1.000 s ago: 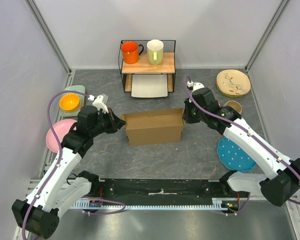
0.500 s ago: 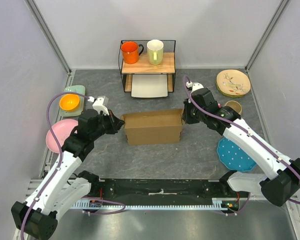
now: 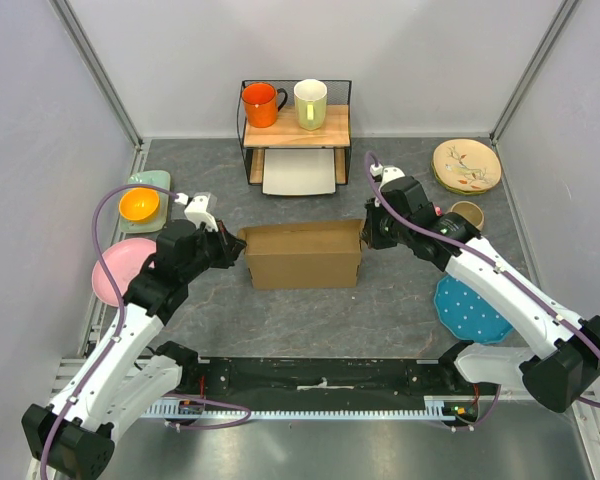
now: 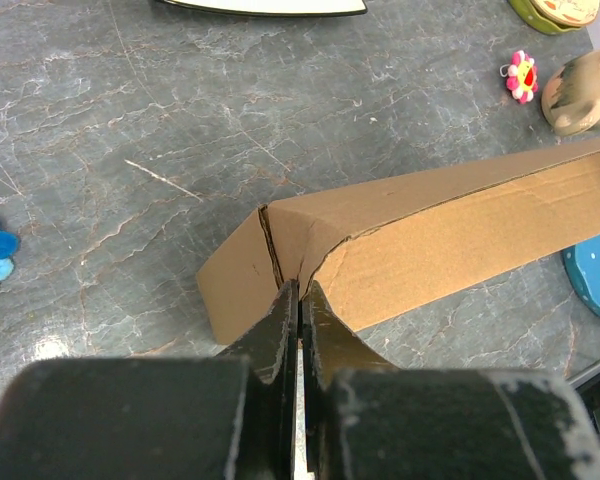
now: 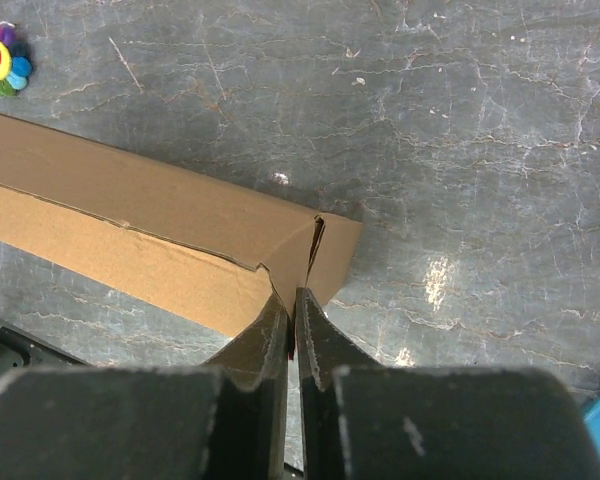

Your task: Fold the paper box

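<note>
The plain brown cardboard paper box [image 3: 302, 255] lies lengthwise across the middle of the grey marbled tabletop [image 3: 310, 310], between the two arms. From above its interior is hard to make out; mostly the near long wall shows. Its faces are plain brown.

Both short ends are partly covered. The left gripper [image 3: 238, 248] is pinched closed on the left end. In the left wrist view its fingertips [image 4: 285, 300] meet on the upright cardboard edge at a creased corner, and the sliver of board between them is hidden. The right gripper [image 3: 365, 235] is clamped the same way on the right end, with its fingers [image 5: 310, 315] nipping the corner fold. In each wrist view the far end of the box runs out of frame.

Behind the box stands a wooden shelf in a black wire frame [image 3: 332, 128]. It carries an orange mug [image 3: 262, 103] and a pale yellow-green mug [image 3: 310, 103]. A white flat tray [image 3: 300, 172] sits half hidden beneath it.

To the left, an orange bowl [image 3: 139, 204] covers part of a pale green plate [image 3: 158, 178]. The left arm crosses a pink plate [image 3: 115, 272].

To the right lies a cream plate with a floral pattern [image 3: 466, 165]. The right arm partly hides a tan cup [image 3: 467, 213] and overlaps a blue dotted plate [image 3: 470, 308]. A small multicoloured flower toy [image 4: 521, 75] lies beside the cup and is too small to read from above.
</note>
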### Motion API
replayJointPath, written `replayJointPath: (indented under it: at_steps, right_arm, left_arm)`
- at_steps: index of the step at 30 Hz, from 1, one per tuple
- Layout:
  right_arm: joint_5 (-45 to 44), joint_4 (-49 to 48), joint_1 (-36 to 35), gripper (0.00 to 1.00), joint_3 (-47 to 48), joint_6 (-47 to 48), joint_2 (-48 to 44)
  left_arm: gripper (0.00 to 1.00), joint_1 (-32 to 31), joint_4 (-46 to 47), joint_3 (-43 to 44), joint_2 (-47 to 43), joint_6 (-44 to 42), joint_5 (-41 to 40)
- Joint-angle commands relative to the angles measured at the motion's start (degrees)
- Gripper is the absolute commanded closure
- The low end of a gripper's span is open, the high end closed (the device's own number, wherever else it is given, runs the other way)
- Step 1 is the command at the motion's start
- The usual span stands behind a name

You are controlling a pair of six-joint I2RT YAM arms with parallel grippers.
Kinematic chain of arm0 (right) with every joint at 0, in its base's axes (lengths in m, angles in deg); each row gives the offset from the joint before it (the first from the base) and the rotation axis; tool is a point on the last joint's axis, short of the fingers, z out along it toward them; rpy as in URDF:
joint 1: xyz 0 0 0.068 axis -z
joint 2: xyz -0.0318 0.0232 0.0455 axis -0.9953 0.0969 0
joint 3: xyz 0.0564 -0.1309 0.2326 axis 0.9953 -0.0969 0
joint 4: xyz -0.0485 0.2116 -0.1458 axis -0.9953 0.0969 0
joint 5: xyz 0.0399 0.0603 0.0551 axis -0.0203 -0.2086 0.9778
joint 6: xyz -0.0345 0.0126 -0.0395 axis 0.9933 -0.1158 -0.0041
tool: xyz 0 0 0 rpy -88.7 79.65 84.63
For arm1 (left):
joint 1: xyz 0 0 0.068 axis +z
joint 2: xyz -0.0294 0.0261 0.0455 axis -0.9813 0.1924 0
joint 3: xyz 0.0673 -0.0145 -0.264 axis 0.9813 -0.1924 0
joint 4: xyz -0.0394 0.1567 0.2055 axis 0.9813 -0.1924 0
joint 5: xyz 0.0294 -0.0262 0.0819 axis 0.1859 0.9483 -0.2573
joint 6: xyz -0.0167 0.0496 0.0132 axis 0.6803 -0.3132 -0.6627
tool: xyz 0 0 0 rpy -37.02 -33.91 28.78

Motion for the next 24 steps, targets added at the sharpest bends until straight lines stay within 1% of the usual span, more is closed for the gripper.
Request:
replayJointPath:
  at_steps: [1,4,9,12,19,24]
  right_arm:
    - [-0.40,-0.38,-0.13,0.92,2.23,-1.25,-0.52]
    - [1.53,-1.16,-0.04,0.94,1.70,-3.62,-0.52]
    - [5.84,-2.14,-0.04,1.00,2.93,-10.29,0.45]
    - [6.98,-2.31,-0.04,1.00,3.29,-12.41,0.71]
    - [7.95,-1.17,-0.04,1.00,3.90,-14.79,0.45]
    - [3.47,-0.82,-0.04,1.00,0.92,-11.02,-0.87]
  left_arm:
    - [0.98,0.07,-6.88,-2.48,0.93,-2.79,-4.37]
    - [0.98,-0.37,-6.80,-3.18,0.76,-2.35,-4.55]
    - [0.98,-1.33,-6.71,-3.97,0.05,-2.26,-5.34]
    - [0.98,-1.60,-6.88,-4.15,-0.39,-2.44,-5.69]
    - [0.98,-2.30,-6.88,-4.41,-1.26,-2.17,-5.78]
    - [0.98,-2.48,-6.88,-4.33,-1.27,-1.82,-5.78]
